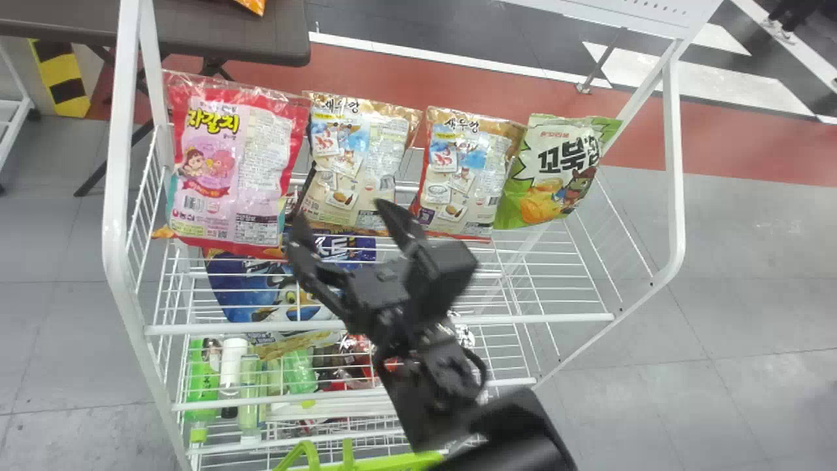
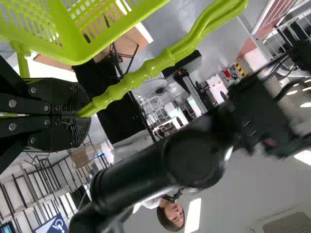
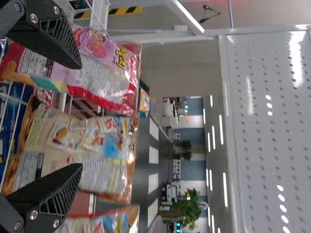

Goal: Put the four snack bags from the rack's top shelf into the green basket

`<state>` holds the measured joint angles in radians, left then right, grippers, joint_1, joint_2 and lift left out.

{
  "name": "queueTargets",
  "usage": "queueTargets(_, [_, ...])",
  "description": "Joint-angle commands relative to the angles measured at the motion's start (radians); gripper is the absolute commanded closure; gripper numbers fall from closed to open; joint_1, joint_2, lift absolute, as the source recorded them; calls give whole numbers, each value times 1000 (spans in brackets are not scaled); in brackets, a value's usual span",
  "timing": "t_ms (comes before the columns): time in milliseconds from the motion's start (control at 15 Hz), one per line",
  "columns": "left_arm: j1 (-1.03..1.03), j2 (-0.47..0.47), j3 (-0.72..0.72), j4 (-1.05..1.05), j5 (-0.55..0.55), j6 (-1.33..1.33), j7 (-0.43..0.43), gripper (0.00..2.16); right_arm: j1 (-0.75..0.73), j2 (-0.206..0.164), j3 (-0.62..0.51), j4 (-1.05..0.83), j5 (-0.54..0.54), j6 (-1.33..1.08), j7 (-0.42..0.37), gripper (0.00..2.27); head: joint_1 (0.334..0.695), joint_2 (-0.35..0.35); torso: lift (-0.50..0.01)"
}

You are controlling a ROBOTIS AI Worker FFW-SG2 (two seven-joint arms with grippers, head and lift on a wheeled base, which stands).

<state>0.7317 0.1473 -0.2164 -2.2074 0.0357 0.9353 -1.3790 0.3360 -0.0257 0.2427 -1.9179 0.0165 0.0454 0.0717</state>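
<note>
Item: one tan snack bag (image 1: pixel 359 154), second from left, stands upright just beyond the nearer right gripper (image 1: pixel 338 214), spread and empty; left gripper (image 2: pixel 83 115) clenches the basket handle (image 2: pixel 163 60).

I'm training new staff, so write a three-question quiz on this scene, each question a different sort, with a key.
1. True or false: the left hand grips the handle of the green basket.
2. Which snack bag ends the row on the rack's top shelf at the robot's right?
3. Fill the gap: the fingers of the right hand are ____ (open or shut).

Key: 1 true; 2 the green snack bag; 3 open.
</note>
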Motion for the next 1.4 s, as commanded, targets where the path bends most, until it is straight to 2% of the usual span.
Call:
queueTargets(0, [0,0,0,1,3,0,0,1544,-164,27,29,192,-4,0,10,97,695,-261,0])
queueTargets(67, [-3,1,0,3,4,0,0,1544,-204,27,37,243,-6,0,10,97,695,-197,0])
queueTargets(133, [-6,1,0,3,6,0,0,1544,-245,27,43,300,-6,0,10,100,695,-176,0])
queueTargets(267, [-15,5,0,6,10,0,-3,1544,-310,27,44,389,-15,0,11,127,695,-151,0])
queueTargets(400, [-37,8,-9,17,13,12,-14,1544,-345,27,35,425,-46,3,65,286,695,-134,0])
queueTargets(533, [-43,9,-11,21,16,12,-15,1544,-356,27,40,438,-56,3,88,302,695,-126,0])
queueTargets(667, [-57,12,-20,29,20,30,-15,1544,-374,27,44,439,-56,31,112,616,695,-116,0])
queueTargets(800, [-63,18,-21,35,27,37,-15,1544,-393,27,47,438,-59,120,151,1649,695,-106,0])
queueTargets(933, [-63,20,-21,35,29,37,-15,1544,-388,27,49,419,-47,147,184,1943,695,-88,0])
queueTargets(1133, [-61,26,-26,32,36,33,-15,1544,-316,27,50,310,-35,175,201,2013,695,-74,0])
queueTargets(1333, [-63,26,-14,31,46,27,-15,1544,-186,27,35,100,13,227,215,2013,695,-69,0])
